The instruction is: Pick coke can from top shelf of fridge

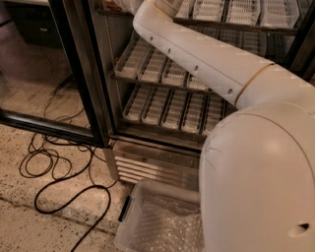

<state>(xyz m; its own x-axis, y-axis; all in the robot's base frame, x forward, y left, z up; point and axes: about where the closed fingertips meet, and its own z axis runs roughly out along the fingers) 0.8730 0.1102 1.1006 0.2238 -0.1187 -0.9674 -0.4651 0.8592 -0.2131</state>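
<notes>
My white arm (206, 64) reaches up and left into the open fridge (147, 167) and leaves the picture at the top edge. The gripper is beyond that edge, at the left end of the top shelf (236, 15), and is out of view. A small red-orange sliver (112, 4) shows at the top edge just left of the arm; it may be the coke can, but I cannot tell if it is held. The top shelf carries a row of white slotted lane trays.
Two lower racks of white trays (172, 106) sit under the arm. The black-framed glass door (74, 74) stands open on the left. A clear plastic bin (157, 221) lies on the floor by the louvred base. Black cables (54, 167) loop on the floor. My white body (261, 187) fills the right.
</notes>
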